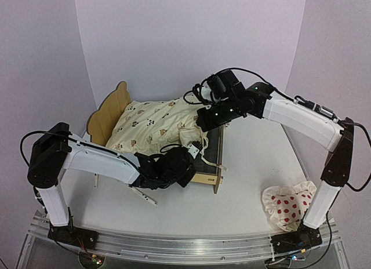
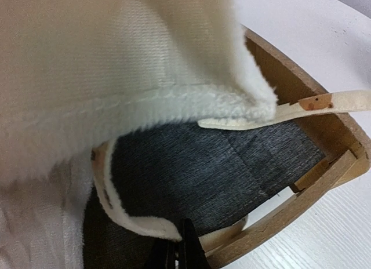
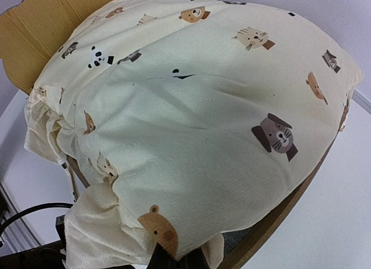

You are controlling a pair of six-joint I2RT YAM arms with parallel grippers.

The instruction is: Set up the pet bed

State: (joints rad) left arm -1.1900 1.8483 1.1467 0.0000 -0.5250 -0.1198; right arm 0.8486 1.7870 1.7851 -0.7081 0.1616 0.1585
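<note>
The pet bed [image 1: 110, 111] stands at mid-table, its scalloped headboard to the left. A cream cover with animal prints [image 1: 153, 123] is bunched over most of it. My left gripper [image 1: 189, 157] is at the bed's foot end, shut on a white fleecy strap [image 2: 133, 221] on the cover's underside. Its wrist view shows the grey felt base [image 2: 220, 170] and the wooden rail [image 2: 301, 195] beneath the lifted fleece [image 2: 116, 77]. From the right, my right gripper [image 1: 204, 123] is shut on the cover's edge [image 3: 168, 234]. The headboard [image 3: 35, 37] shows behind the cover.
A white ruffled pillow with red dots [image 1: 287, 205] lies at the front right beside the right arm's base. Black cables [image 1: 194, 95] hang by the right wrist. A loose strap [image 1: 213, 163] trails over the bed's foot rail.
</note>
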